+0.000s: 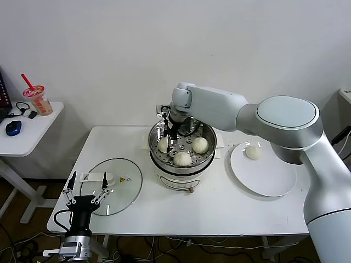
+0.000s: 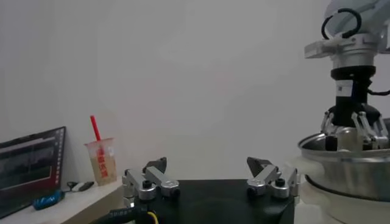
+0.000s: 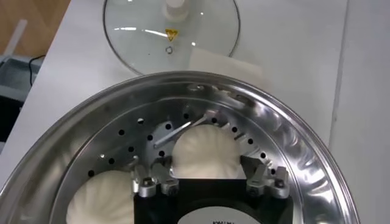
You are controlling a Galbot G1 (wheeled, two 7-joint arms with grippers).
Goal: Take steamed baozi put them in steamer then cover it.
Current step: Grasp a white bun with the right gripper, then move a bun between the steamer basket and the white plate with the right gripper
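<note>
The steel steamer (image 1: 210, 155) stands mid-table and holds three baozi on its perforated tray: one at the left (image 1: 163, 145), one at the right (image 1: 201, 144), one in front (image 1: 182, 159). A fourth baozi (image 1: 253, 152) lies on the white plate (image 1: 269, 178). My right gripper (image 1: 168, 136) is down inside the steamer, open, its fingers on either side of the left baozi (image 3: 204, 152), which rests on the tray. Another baozi (image 3: 100, 198) lies beside it. My left gripper (image 1: 88, 178) is open and empty, parked at the table's front left by the glass lid (image 1: 112, 192).
The glass lid with its white handle (image 3: 177, 7) lies flat on the table left of the steamer (image 3: 292, 140). A side table at the far left holds a drink cup (image 1: 37, 99), a mouse and a laptop (image 2: 30, 167). The steamer also shows in the left wrist view (image 2: 347, 170).
</note>
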